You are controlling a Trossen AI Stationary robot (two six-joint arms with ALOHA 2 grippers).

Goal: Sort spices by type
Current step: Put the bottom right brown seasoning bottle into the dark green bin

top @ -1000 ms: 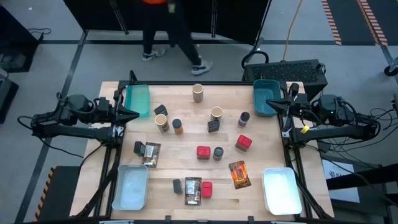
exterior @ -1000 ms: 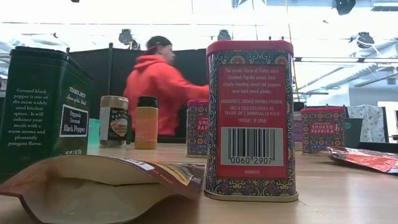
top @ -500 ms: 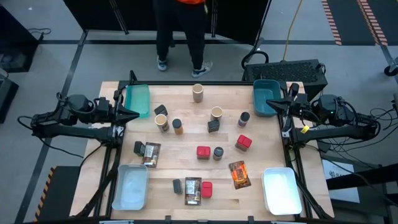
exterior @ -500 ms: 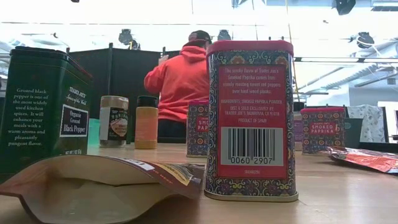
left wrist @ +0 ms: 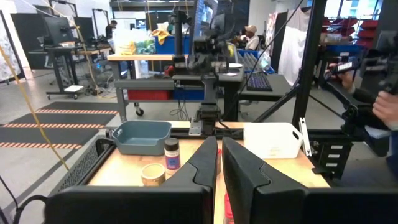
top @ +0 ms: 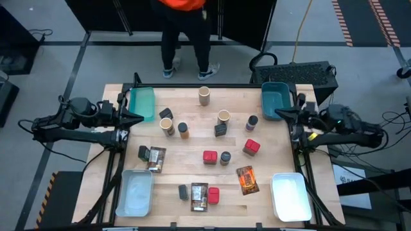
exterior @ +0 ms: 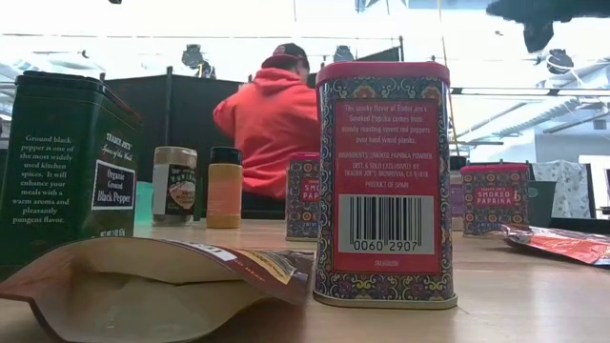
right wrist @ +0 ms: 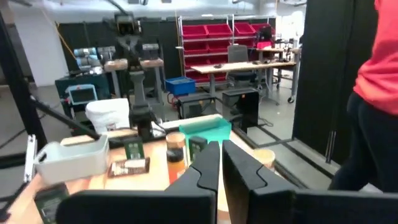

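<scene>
The spices stand scattered over the wooden table: tan round cylinders (top: 204, 95) (top: 223, 117), red tins (top: 209, 156) (top: 251, 147), dark jars and tins (top: 225, 157) (top: 220, 129) and flat printed packets (top: 247, 179) (top: 199, 196). In the low view a red paprika tin (exterior: 385, 181) and a dark green pepper tin (exterior: 62, 167) stand closest. My left gripper (top: 138, 117) hovers at the table's left edge, shut and empty. My right gripper (top: 279, 113) hovers at the right edge, shut and empty. Both point level toward the table's middle.
A teal bin (top: 142, 102) sits at the far left and a blue bin (top: 274, 101) at the far right. Clear-white bins (top: 135, 192) (top: 290, 196) sit at the near corners. A person in a red top (top: 186, 25) stands at the far edge.
My right gripper has sunk a little at the table's right edge and stays shut; its arm now shows at the top of the low view. The person behind the table has stepped toward the right along the far edge.
</scene>
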